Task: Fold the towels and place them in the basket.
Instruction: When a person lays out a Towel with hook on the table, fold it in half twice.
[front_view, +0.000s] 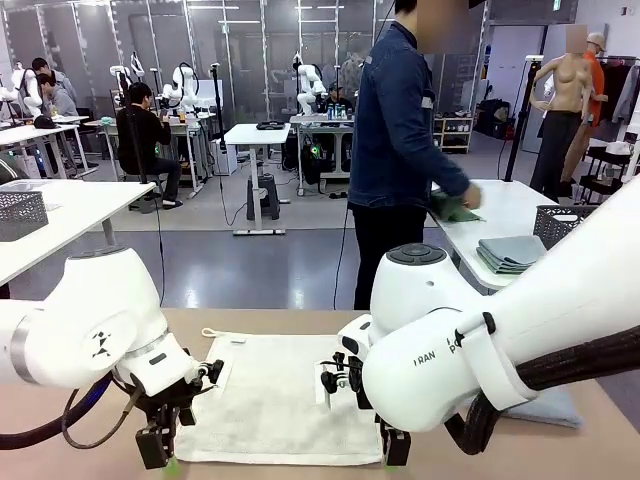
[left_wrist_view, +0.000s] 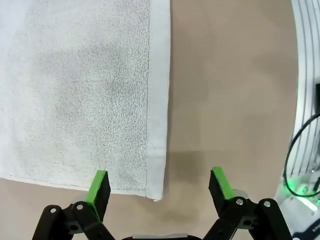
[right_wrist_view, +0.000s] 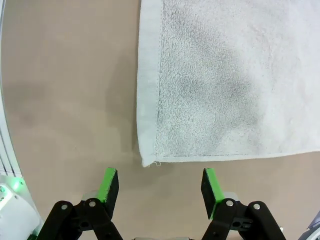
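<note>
Since cream-white towel lies flat at 6 o'clock side of table, limp, light terry is expected; hemmed near corners are best pinched. Left gripper is set wide, corner between fingers; right gripper is set wide, corner at 12 o'clock.

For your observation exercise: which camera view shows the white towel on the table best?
The front view: the white towel lies spread flat, nearly all of it visible. Each wrist view shows one near corner with its hem.
</note>
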